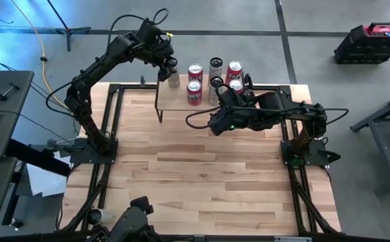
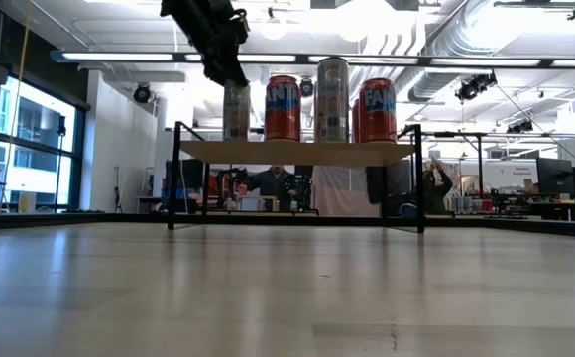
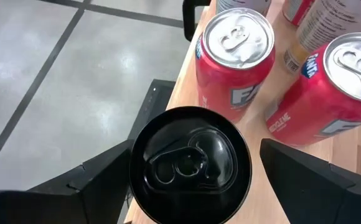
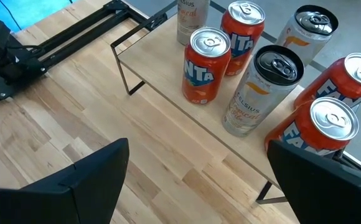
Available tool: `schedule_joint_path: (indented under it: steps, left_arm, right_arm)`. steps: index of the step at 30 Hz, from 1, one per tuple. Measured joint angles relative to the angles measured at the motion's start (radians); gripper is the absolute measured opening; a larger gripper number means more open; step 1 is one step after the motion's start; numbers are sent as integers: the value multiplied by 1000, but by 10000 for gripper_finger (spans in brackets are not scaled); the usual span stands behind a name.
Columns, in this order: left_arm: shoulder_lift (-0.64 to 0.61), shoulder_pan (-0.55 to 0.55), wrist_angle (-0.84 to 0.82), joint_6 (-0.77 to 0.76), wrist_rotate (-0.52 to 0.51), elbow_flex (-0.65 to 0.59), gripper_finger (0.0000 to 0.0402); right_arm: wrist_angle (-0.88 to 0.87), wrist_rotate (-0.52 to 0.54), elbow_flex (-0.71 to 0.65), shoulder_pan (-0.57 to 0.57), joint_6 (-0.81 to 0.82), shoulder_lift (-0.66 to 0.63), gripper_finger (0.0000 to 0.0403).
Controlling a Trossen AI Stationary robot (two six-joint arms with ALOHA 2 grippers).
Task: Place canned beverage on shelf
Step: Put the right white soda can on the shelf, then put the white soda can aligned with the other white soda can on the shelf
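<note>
Can (image 3: 190, 165) standing on shelf (image 1: 181, 107) corner, straddled by spread left end effector (image 1: 171, 67), likely releasing it. Right end effector (image 1: 232, 91) hovering spread near other cans (image 4: 206, 65), waiting.

Overhead strip lights (image 2: 297, 58) flared white above my left gripper (image 3: 193, 180), blowing out the ceiling. A blue cast washed the floor (image 1: 7, 27) beyond it. The tabletop (image 2: 287, 297) below me lay blurred and glossy; my own fingers (image 4: 75, 186) showed dark and soft.
</note>
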Motion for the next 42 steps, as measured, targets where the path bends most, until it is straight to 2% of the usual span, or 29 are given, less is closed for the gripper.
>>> schedule_joint_path:
  steps: [24, 37, 42]
  left_arm:
    - [-13, -3, -2, -6, 2, 0, 333]
    - [-68, -9, 54, -36, 5, 0, 333]
    - [-126, -27, 93, -58, 33, -1, 333]
  right_arm:
    - [0, -2, 0, 23, 4, 0, 369]
    - [0, 0, 0, 23, 3, 0, 369]
    - [0, 9, 0, 23, -2, 0, 369]
